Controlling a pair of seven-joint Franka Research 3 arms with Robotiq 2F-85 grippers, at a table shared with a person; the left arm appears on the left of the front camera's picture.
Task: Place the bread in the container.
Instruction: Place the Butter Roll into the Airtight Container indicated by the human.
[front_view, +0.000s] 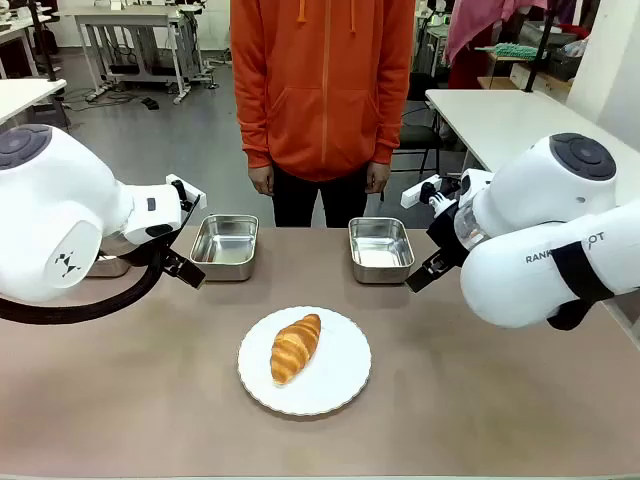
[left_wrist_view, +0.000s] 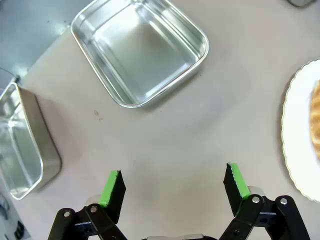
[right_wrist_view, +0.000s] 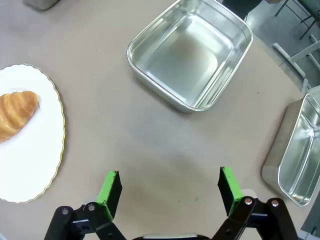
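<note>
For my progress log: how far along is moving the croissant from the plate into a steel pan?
Done: nothing yet; the golden-brown crescent croissant lies on the round white plate. In hand: nothing; the left gripper and right gripper are open and empty. Remaining: grasp the croissant, carry it to a shiny rectangular stainless-steel pan, which stands empty, and release.

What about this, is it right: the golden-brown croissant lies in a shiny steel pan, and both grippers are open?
Not quite. The front view shows the golden-brown croissant on the round white plate, not in a shiny steel pan. The left gripper and right gripper are open, as you said.
</note>
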